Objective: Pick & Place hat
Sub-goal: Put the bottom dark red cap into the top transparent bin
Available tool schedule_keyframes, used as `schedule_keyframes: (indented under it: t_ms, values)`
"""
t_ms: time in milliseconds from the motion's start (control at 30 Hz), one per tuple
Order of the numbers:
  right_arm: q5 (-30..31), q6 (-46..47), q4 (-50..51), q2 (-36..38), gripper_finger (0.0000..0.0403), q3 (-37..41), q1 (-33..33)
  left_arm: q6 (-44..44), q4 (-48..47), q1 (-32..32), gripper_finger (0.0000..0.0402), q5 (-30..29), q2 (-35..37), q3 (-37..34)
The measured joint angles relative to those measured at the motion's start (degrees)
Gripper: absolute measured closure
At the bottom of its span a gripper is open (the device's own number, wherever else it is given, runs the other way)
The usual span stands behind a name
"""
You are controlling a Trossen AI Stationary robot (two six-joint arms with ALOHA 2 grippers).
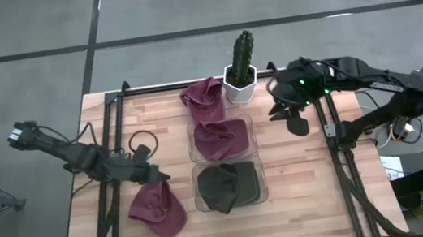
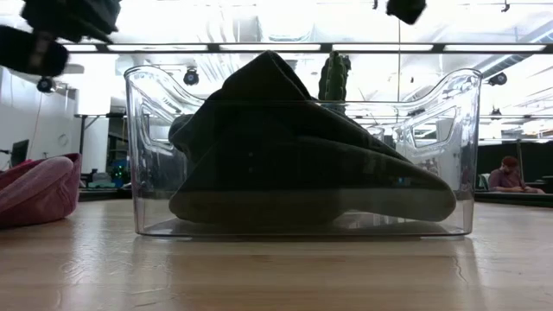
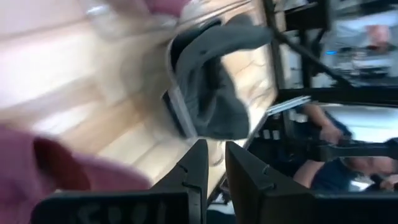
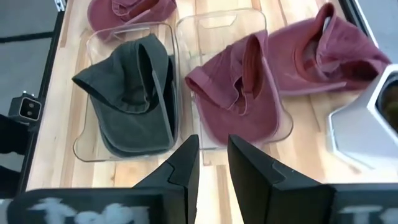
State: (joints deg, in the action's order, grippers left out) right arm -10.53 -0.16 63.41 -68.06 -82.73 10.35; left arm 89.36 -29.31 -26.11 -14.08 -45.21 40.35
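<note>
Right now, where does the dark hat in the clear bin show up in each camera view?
High view: dark hat in the clear bin nearest the table's front, lower centre.
Low view: dark hat fills the middle, inside the bin.
Left wrist view: blurred, upper centre.
Right wrist view: left of centre.
Shared landmark: the maroon hat in the neighbouring bin, also in the right wrist view.

Bright ceiling glare in low view, heavy motion blur in left wrist view
</note>
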Motion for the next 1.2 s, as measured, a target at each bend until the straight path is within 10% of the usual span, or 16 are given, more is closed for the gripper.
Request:
schedule_keyframes:
  t_ms: [300, 567, 1200]
  values:
    - [-0.01, 5.23, -17.11, 17.92, 0.0328, 22.52, 0.02, 20.68, -27.69, -10.36, 0.0354, 0.09, -12.17, 16.28]
    - [-0.86, 13.23, -29.16, 30.28, 0.0321, 36.04, 0.01, 42.30, -26.98, -21.16, 0.0354, 0.26, -21.25, 20.50]
    - [-6.39, 15.29, -31.07, 32.27, 0.0325, 38.13, 0.00, 43.34, -26.14, -28.12, 0.0354, 13.30, -33.17, 20.29]
